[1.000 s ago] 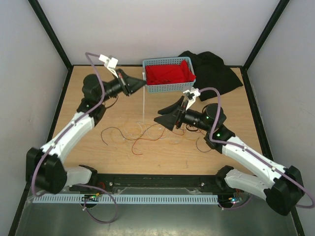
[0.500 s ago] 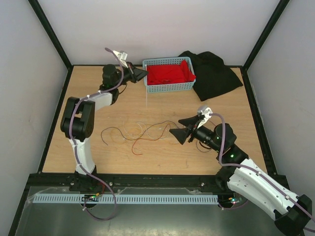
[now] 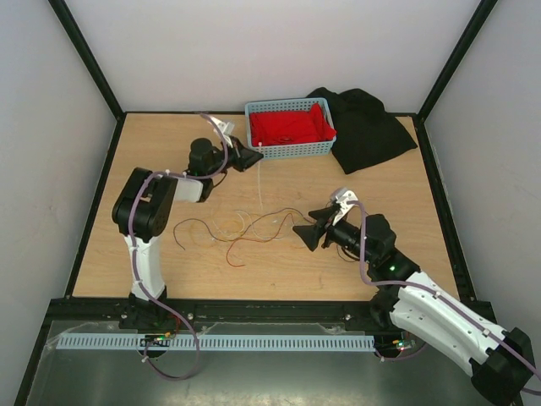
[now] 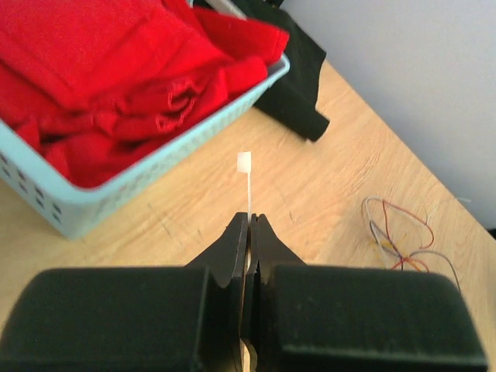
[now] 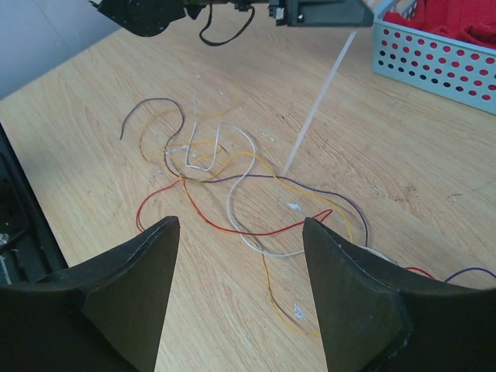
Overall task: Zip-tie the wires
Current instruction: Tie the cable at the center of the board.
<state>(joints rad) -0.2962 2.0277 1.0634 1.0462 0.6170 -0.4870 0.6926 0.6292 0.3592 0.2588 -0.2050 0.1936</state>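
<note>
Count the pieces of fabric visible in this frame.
2. A crumpled red cloth fills the light-blue perforated plastic basket; a crumpled black cloth lies just to its right in the top view. More could be hidden under the red one.

The light wooden table (image 3: 169, 161) carries a loose tangle of thin, curly wires (image 3: 245, 227), dark, red, yellow and white, spread around its middle. A pale blue perforated basket (image 3: 292, 151) stands at the far edge. A crumpled black cloth (image 3: 368, 127) lies just beside it, toward the far right corner.
</note>
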